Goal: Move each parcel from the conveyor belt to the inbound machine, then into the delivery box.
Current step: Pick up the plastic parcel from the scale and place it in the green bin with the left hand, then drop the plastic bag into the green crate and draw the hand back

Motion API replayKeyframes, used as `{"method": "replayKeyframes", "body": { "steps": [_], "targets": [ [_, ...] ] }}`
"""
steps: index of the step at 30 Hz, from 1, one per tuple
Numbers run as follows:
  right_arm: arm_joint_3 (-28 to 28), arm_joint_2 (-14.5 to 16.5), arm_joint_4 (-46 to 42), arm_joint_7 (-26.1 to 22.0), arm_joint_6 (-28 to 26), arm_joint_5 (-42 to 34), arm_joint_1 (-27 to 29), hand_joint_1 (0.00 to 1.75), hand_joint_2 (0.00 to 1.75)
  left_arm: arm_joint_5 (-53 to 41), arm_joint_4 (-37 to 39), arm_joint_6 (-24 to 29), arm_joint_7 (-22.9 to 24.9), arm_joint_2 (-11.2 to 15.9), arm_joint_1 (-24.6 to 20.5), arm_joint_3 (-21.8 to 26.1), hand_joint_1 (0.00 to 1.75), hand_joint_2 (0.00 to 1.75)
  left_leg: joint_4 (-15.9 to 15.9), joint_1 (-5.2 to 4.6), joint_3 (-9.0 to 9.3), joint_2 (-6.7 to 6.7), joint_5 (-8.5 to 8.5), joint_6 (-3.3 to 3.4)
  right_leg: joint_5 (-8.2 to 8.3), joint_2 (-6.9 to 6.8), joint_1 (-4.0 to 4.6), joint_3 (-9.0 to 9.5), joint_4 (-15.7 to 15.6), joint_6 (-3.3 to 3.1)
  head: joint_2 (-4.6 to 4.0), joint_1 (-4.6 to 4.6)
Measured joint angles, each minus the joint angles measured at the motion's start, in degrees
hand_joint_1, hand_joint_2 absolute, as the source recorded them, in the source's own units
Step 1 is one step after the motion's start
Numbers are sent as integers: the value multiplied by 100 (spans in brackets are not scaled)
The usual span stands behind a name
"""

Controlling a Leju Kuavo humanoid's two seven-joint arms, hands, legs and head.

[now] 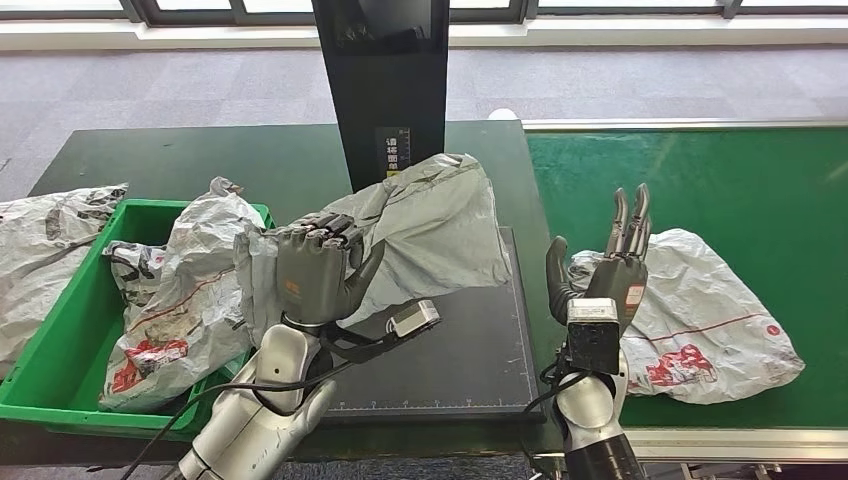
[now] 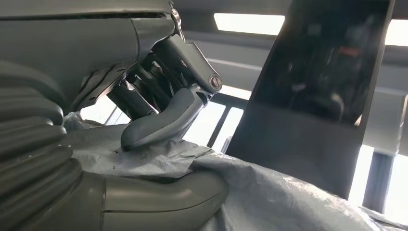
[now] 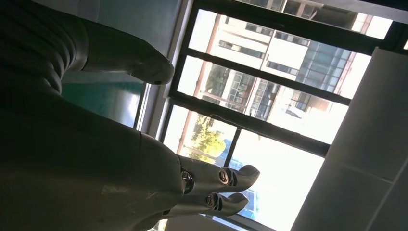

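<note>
Left hand (image 1: 318,268) grips with curled fingers; right hand (image 1: 605,268) upright, fingers spread.

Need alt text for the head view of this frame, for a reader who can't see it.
The robot's left hand grips a grey parcel over the dark inbound machine platform, beneath its black scanner post. Its right hand is raised open, fingers upward, beside a second parcel on the green conveyor belt. A green delivery box at left already holds parcels.
</note>
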Motion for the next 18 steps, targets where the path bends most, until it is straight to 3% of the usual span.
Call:
{"method": "replayKeyframes", "body": {
  "steps": [8, 18],
  "targets": [
    [89, -10, 17, 0, -68, -36, 2, 0, 175, 0, -807, 0, -730, 108, 299, 376, 175, 175, 0, -1, 1, 1, 0, 0, 0, 0, 1, -1, -2, 0, 0, 0],
    [91, -11, 21, 0, -73, -36, 2, 0, 175, 0, -1037, -1, -786, 92, 406, 597, 175, 175, 0, -1, 1, 1, 2, -2, 0, 0, 1, -1, -1, 0, 0, 0]
  ]
}}
